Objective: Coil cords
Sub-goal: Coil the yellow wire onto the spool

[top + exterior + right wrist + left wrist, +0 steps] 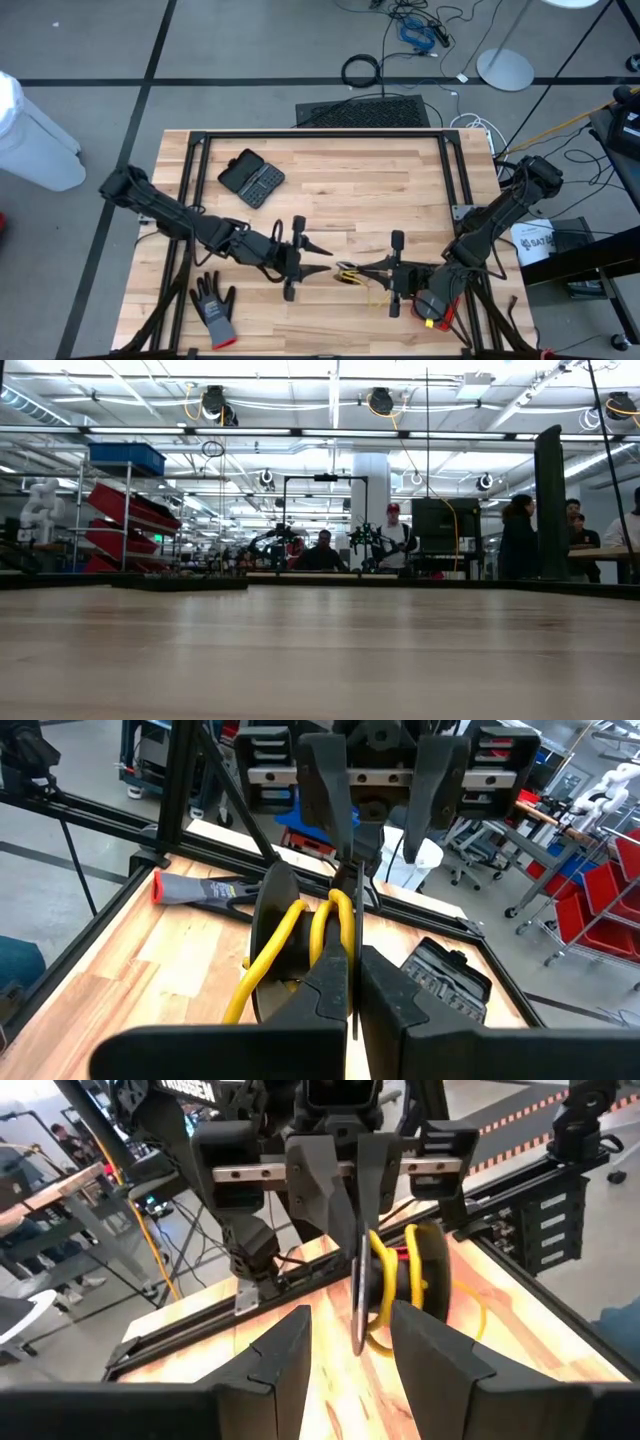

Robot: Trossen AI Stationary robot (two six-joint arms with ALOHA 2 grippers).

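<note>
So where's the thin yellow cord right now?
In the high view, the thin yellow cord sits at the near middle of the wooden table, between the left pincer and the shut right pincer, which pinches the rim of the cord's black reel.

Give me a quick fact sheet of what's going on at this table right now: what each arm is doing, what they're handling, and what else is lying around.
Surface: wooden table
Item being handled: yellow cord, looped around a black round part, near the table's front middle
Right gripper: shut on the rim of the black round part, holding it up
Left gripper: open, facing the right gripper with its fingers still short of the cord
Other items: grey glove at the front left; black case toward the back left
Background: people beyond the table in the low view
</note>
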